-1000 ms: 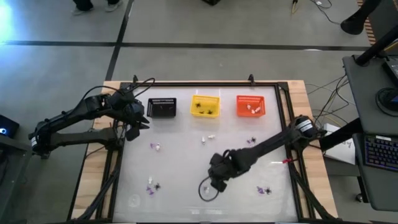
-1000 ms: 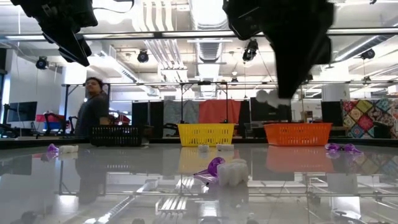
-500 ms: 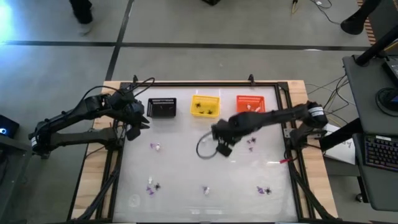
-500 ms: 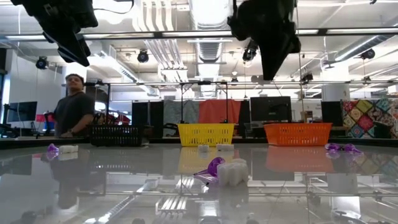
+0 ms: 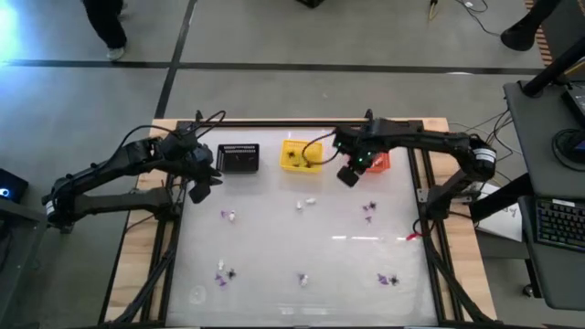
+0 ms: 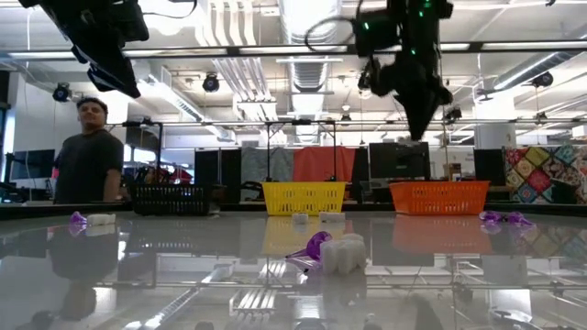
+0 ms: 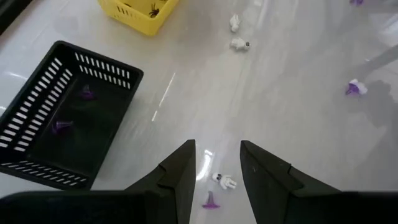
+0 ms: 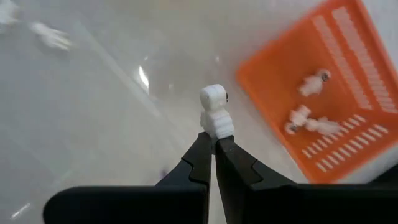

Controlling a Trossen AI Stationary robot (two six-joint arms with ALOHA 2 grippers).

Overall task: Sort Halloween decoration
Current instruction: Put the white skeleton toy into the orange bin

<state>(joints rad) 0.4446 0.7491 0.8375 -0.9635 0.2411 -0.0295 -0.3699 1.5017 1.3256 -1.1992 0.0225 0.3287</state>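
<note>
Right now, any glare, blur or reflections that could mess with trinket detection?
High view: bright glare streaks on the glossy white table. Low view: the table mirrors the yellow basket and orange basket, doubling them. Right wrist view: the orange basket and table look motion-blurred; the white figure pinched in the right gripper stays fairly sharp.

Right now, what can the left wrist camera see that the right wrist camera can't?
Only the left wrist view shows the black basket with purple trinkets inside, the yellow basket, and the open left gripper. Only the right wrist view shows the orange basket and the right gripper pinching a white skeleton figure. Both show the shiny white table.
</note>
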